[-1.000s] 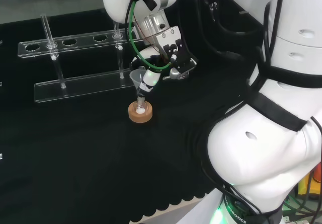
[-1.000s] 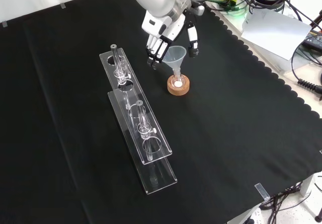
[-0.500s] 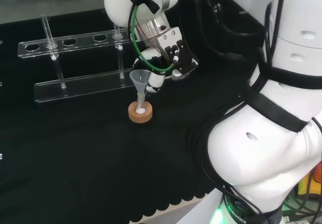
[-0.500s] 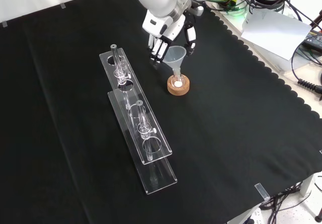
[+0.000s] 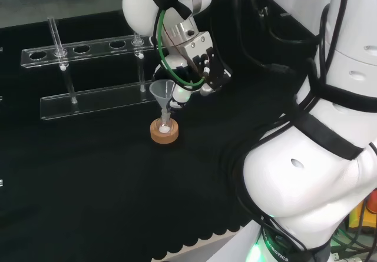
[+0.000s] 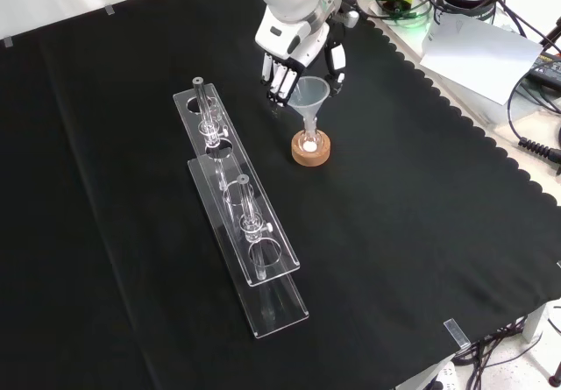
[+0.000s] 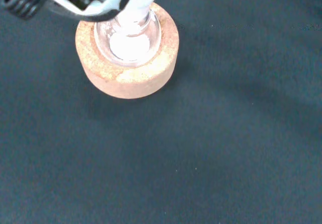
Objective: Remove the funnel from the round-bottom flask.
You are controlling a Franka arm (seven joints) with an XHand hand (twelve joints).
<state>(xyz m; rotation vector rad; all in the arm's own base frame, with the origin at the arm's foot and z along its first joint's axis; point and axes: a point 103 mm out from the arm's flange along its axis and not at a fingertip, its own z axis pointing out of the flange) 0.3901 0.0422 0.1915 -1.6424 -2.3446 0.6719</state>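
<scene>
A clear funnel [image 5: 162,90] [image 6: 308,94] stands with its stem in a small round-bottom flask [image 5: 164,126] [image 6: 309,141]. The flask holds something white and rests on a cork ring [image 5: 164,135] [image 6: 311,152] [image 7: 128,53]. My hand [image 5: 197,62] [image 6: 294,44] hangs over the funnel from behind. Its fingers [image 6: 279,79] point down beside one side of the funnel's cone and its thumb [image 6: 337,61] beside the other. They look only slightly bent, and they and the thumb are closing on the cone from both sides. In the wrist view, the flask's neck [image 7: 136,7] rises from the ring under a blurred part of the funnel.
One long clear two-tier rack stands on the black cloth beside the flask, left of it in the front view, with a tube or two in it. The cloth's scalloped edge [image 6: 491,136] runs along the right in the front view.
The hand has shifted a little. The funnel has shifted and tilted a little; flask and ring stay where they were.
</scene>
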